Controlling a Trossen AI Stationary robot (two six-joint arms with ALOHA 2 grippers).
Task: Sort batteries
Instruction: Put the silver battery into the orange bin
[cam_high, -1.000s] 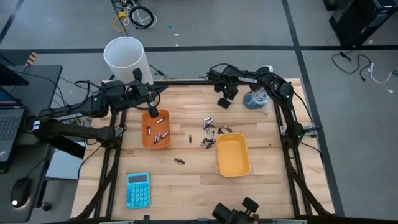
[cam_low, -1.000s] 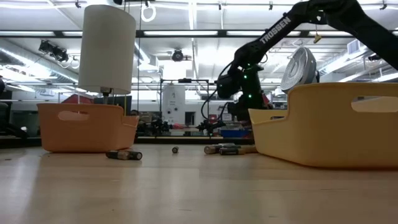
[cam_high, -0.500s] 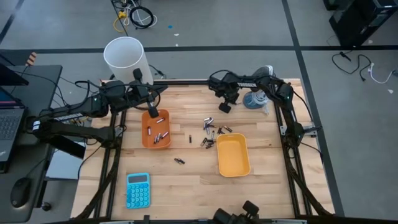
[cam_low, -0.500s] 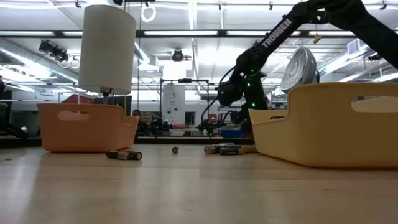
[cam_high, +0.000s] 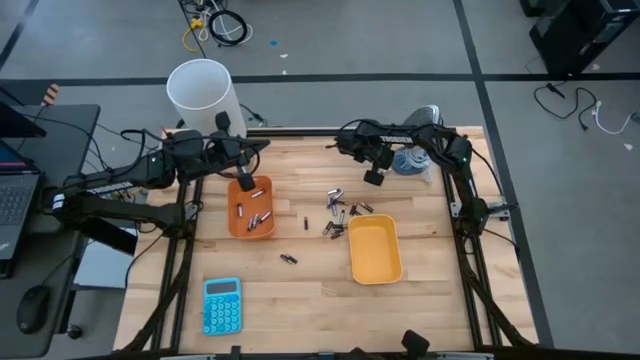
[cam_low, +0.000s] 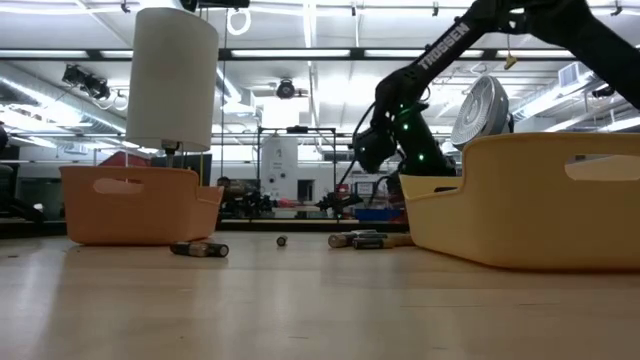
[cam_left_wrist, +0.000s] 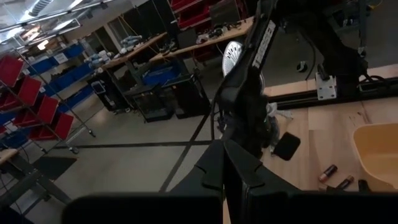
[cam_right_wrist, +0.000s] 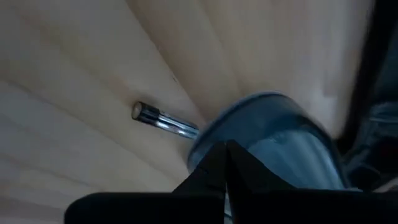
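Batteries (cam_high: 341, 215) partly hidden by yellow tray (cam_low: 520, 200), seemingly.

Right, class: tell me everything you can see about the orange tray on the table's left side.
The orange tray is a small rectangular plastic bin with raised walls and rounded corners, sitting flat on the wooden table. Several small batteries lie loose inside it. The left gripper hangs shut over its far end. In the low view its side shows a handle slot.

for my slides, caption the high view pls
Both pincers shut: left pincer over orange tray, right pincer near loose batteries.
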